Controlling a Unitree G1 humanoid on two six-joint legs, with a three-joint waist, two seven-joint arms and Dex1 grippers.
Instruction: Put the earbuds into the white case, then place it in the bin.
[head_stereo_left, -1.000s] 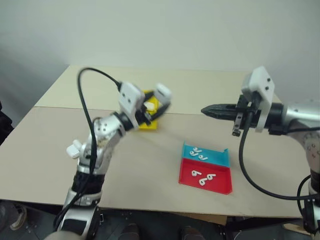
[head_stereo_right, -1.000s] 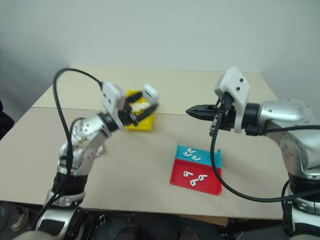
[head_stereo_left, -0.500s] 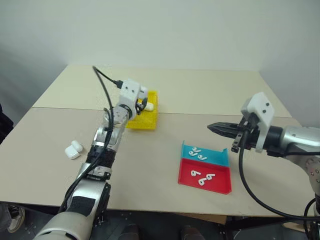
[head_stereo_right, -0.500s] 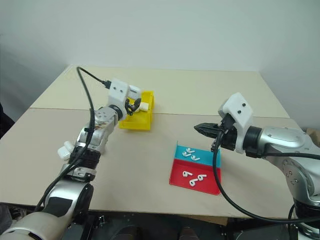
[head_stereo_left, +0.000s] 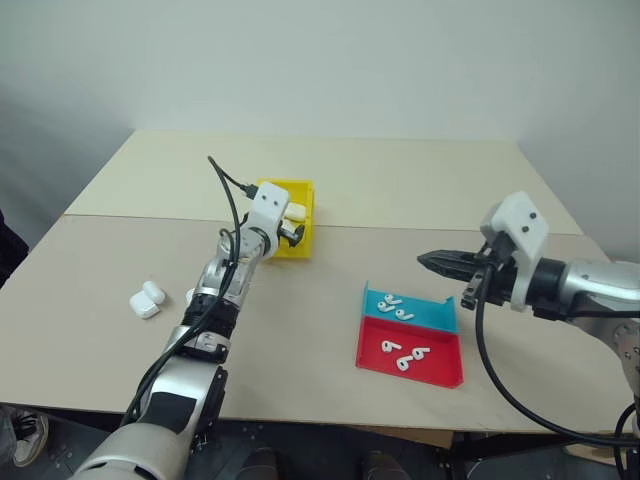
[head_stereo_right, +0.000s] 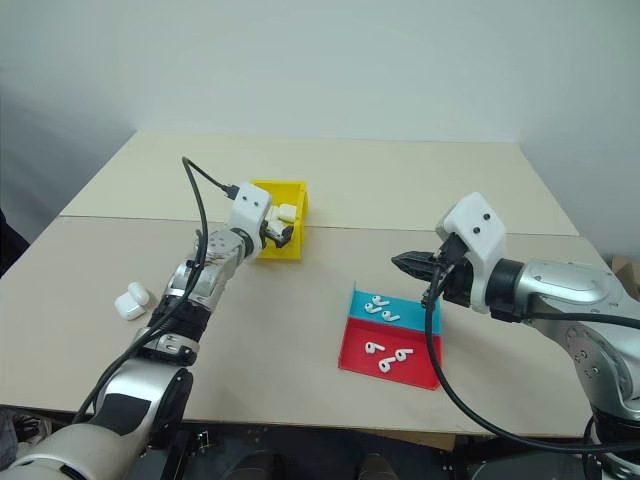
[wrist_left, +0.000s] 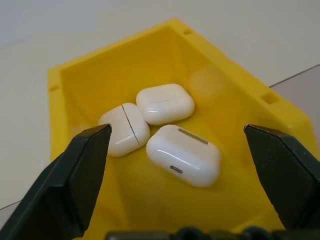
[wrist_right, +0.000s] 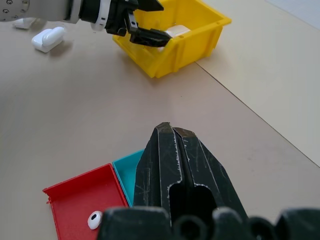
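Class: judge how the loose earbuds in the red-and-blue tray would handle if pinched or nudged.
The earbuds look glossy, so probably slippery. Their rounded heads suggest they may roll or spin when nudged. Being tiny, they're likely very light and could skid within the tray.

Glossy white plastic cases (wrist_left: 183, 154); smooth yellow plastic bin (wrist_left: 225, 87); matt tabletop (head_stereo_left: 300, 310).

No legible txt, labels or nos. anywhere.

Beige counter (head_stereo_left: 330, 180), seam running across it. Flat tray, red half (head_stereo_left: 440, 365) nearer the front edge, blue half (head_stereo_left: 430, 318) behind it, the two touching. Two spare white cases (head_stereo_left: 146, 299) lie side by side near the counter's left edge. Plain pale wall (head_stereo_left: 320, 60) behind.
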